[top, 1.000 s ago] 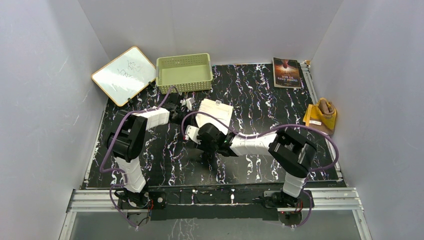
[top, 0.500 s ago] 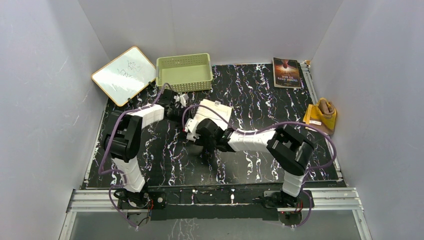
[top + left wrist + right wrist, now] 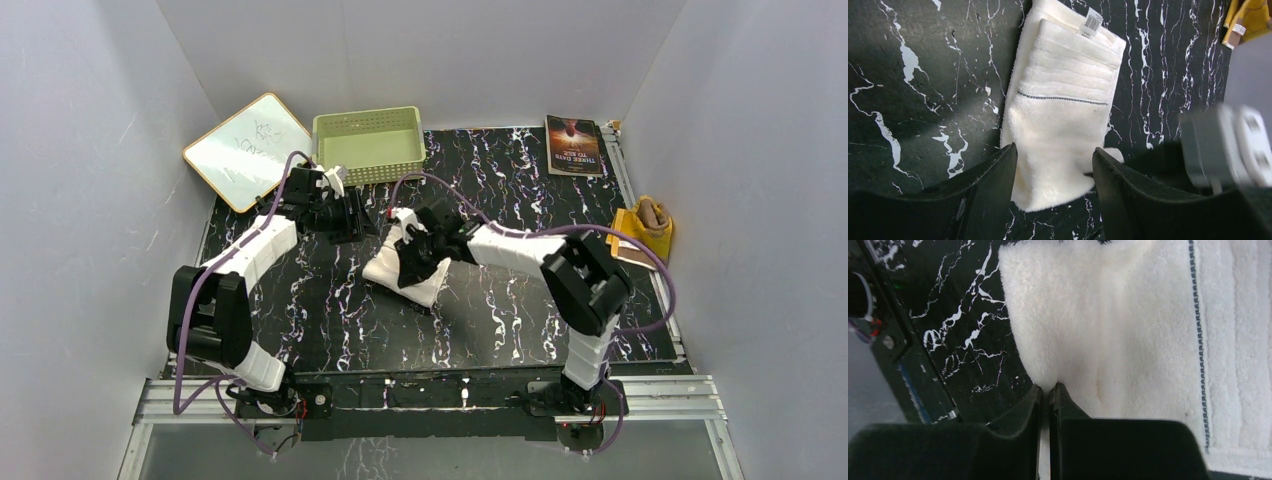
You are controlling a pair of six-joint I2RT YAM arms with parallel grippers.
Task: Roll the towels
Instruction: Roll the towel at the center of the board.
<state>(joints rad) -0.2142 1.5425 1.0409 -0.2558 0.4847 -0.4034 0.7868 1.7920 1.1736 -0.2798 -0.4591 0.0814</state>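
Plain grey walls [image 3: 90,150] close in the black, white-veined marble-look tabletop [image 3: 520,300] on three sides. Since half a second ago the left arm has swung out to the left. Its left gripper [image 3: 1054,152] now hangs spread wide, holding nothing, with the white towel [image 3: 405,268] just below and to its right. The right arm has stretched forward, and the right gripper [image 3: 1048,390] is pressed together on a fold at the towel's edge. The towel, which lay flat beneath both wrists before, now sits nearer the arm bases, with the pinched side raised off the surface and the rest trailing on the table. The whiteboard [image 3: 248,150] leans just beyond and left of the left gripper, and the pale green perforated basket [image 3: 368,145] stands just beyond it. A book [image 3: 573,145] lies well beyond and right of the right gripper. The brown and yellow towel [image 3: 645,228] sits far to that gripper's right, at the table's edge
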